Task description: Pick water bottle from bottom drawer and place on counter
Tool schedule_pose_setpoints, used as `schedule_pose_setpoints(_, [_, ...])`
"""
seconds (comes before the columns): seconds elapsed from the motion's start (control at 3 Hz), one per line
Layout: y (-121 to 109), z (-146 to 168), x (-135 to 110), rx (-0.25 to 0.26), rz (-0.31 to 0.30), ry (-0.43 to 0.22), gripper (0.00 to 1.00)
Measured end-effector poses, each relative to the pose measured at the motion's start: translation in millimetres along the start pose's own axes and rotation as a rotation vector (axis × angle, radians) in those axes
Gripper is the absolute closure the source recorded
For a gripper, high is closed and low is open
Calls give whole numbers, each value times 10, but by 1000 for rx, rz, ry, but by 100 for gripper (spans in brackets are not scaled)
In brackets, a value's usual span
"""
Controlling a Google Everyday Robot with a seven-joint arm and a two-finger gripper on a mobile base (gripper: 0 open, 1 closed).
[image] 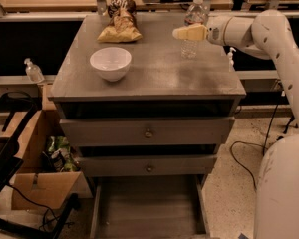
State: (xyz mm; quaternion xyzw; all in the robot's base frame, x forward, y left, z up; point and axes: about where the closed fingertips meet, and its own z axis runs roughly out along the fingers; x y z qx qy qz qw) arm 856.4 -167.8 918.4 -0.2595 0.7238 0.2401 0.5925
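The water bottle (190, 48), clear with a white cap, stands upright at the back right of the grey counter (154, 78). My gripper (178, 33) reaches in from the right and its yellowish fingers are open at the bottle's middle. The bottle's base looks level with the counter top. The bottom drawer (149, 205) is pulled out at the foot of the cabinet, and the part of it in view holds nothing.
A white bowl (110, 62) sits at the counter's left. A chip bag (120, 21) lies at the back. Two closed drawer fronts with knobs (148, 133) are below. A pump dispenser bottle (33, 70) and a cardboard box (42, 185) are at the left.
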Motion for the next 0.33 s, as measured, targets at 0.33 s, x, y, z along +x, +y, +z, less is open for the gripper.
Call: schedule_pose_setpoints(0.33, [0,0,0,0,0,0,0])
